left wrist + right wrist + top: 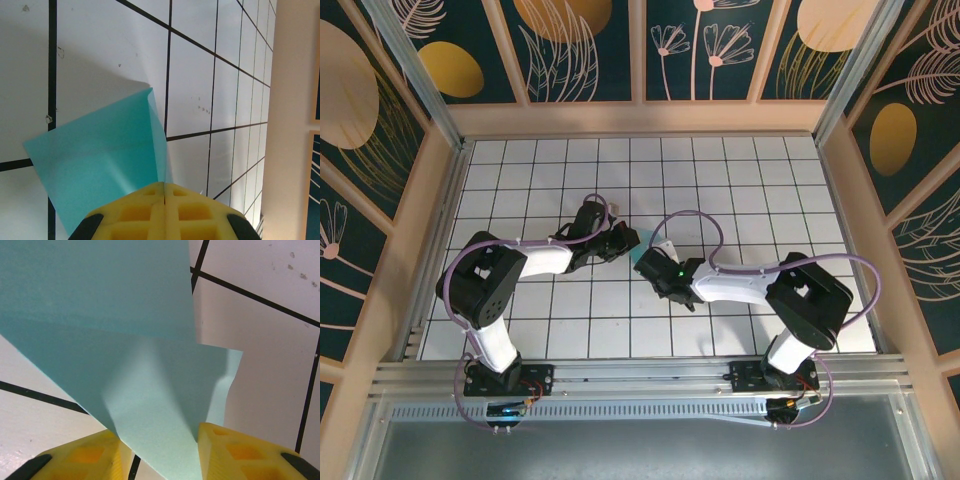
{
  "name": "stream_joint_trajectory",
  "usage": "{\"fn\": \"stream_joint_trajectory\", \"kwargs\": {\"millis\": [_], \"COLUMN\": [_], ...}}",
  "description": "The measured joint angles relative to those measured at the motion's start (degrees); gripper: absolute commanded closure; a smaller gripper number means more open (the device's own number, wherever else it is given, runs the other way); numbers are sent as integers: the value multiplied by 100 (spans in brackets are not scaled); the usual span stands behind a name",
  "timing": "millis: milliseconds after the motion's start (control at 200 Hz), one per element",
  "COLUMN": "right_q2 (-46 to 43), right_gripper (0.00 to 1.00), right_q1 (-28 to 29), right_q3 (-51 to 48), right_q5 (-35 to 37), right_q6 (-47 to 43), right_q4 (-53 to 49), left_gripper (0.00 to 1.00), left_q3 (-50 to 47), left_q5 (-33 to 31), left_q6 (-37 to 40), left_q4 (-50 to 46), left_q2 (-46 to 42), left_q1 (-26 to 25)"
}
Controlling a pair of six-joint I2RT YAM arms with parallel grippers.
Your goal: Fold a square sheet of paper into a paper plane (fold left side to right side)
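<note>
The tabletop (520,170) is white with black lines that make squares. Two arms reach in from its near edge and meet near its middle. The left arm (490,280) comes from the near left corner. The right arm (800,295) comes from the near right corner.

From above, the paper (632,237) is almost all hidden under the two tools. Only a small blue bit peeks out between them, so its full shape is hard to make out there.

In the left wrist view the paper is lifted off the tabletop and throws a shadow. A bent edge runs from the left tool (165,187) up to a sharp corner that points away from the tool. The rest of the sheet spreads out to one side. Its bottom part is cut off by the picture edge. I cannot tell its long way.

The left tool is squeezed tight on the paper.

The right tool (157,435) has its two fingers partly apart, with folded paper between them. I cannot tell if they press it.
</note>
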Motion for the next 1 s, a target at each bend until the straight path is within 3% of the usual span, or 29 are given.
{"fn": "stream_joint_trajectory", "kwargs": {"millis": [195,295,510,706,996], "right_q2": [0,0,0,0,-2], "right_gripper": [71,80,100,100,100], "right_q1": [0,0,-2,-13,-146], "right_q3": [0,0,0,0,-2], "right_q5": [59,63,68,-63,-592], "right_q6": [2,13,-26,-22,-42], "right_q4": [15,17,57,63,151], "left_gripper": [100,100,75,60,54], "left_q3": [0,0,0,0,-389], "left_q5": [-2,-2,-50,-168,-240], "left_q6": [15,42,144,310,424], "left_q4": [-31,-72,-186,-455,-758], "left_q2": [0,-4,-170,-776,-1869], "left_q1": [0,0,0,98,796]}}
